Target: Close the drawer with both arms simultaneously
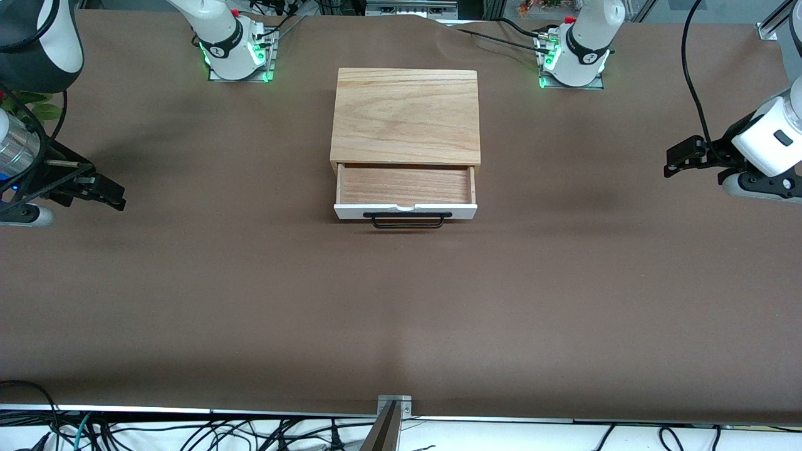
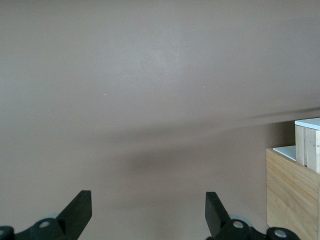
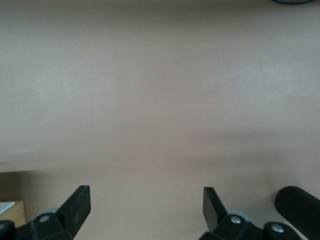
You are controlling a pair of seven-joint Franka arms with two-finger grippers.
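We see the right gripper point(image 3: 146, 207) over the bare brown table point(image 3: 160, 100), its two black fingers point(image 3: 75, 202) spread wide apart with nothing between them. At one edge of the view a small light wooden corner point(image 3: 11, 212) shows, possibly part of the wooden box, though too little is visible to be sure. A black ribbed cylinder point(image 3: 300, 207) sits beside one finger. A dark rounded edge point(image 3: 295, 1) peeks in at the frame's border.

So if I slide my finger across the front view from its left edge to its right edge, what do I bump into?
Right arm's tool, open, over the table → drawer, pulled out of the wooden box → left arm's tool, open, over the table.
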